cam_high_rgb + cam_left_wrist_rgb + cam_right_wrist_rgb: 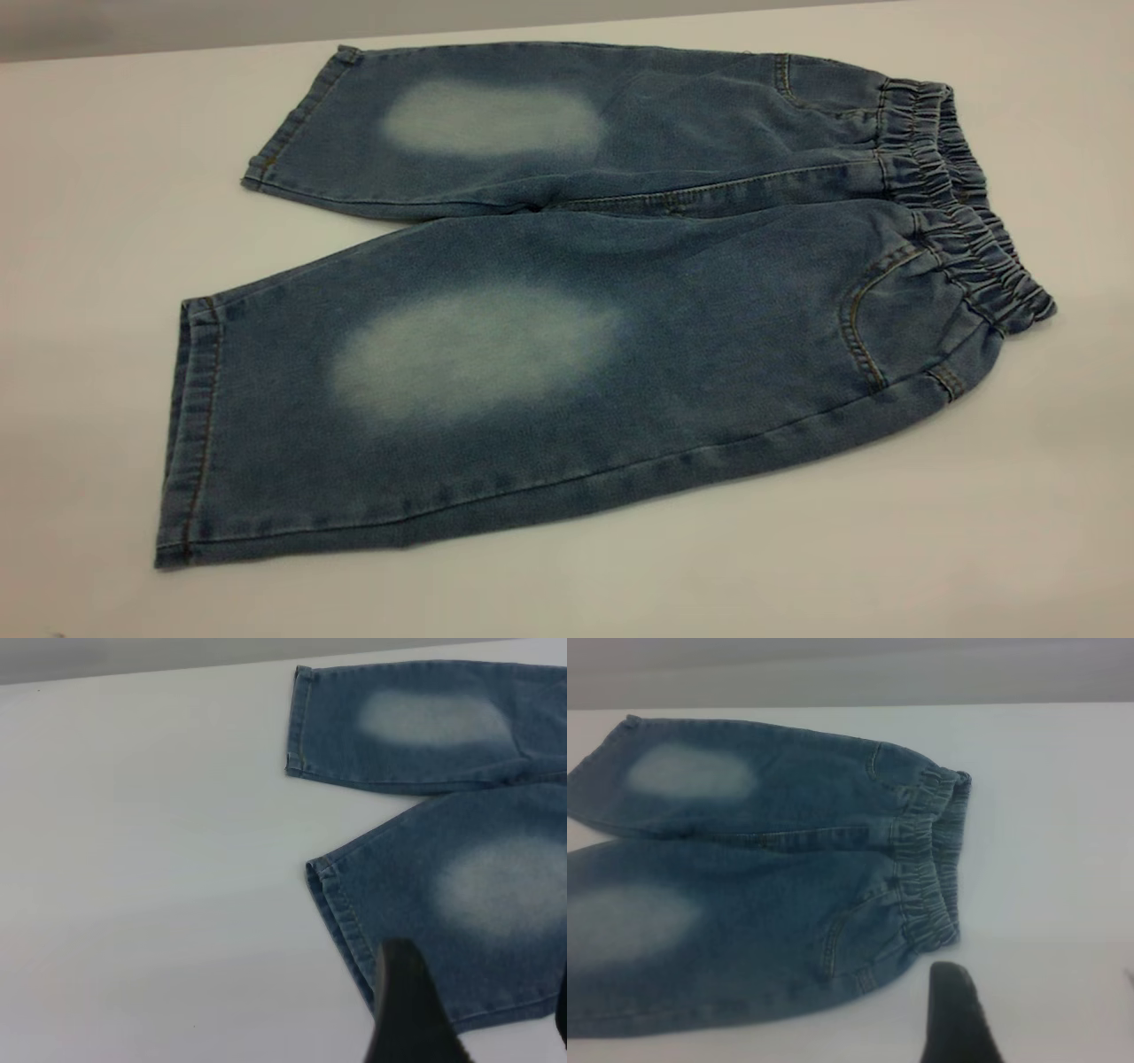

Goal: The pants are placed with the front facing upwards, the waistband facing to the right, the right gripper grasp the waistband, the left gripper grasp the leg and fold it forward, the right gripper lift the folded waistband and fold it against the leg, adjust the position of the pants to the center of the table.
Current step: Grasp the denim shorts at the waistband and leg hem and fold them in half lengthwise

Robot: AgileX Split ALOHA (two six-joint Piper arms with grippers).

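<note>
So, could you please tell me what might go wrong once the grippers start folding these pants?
The near leg hem lies flat on the table, so the left gripper, hovering over it, may slip off or catch one layer only. The waistband is gathered and thick; the right gripper, beside it, may grab only part. The legs splay apart, so the fold may come out skewed.
</note>
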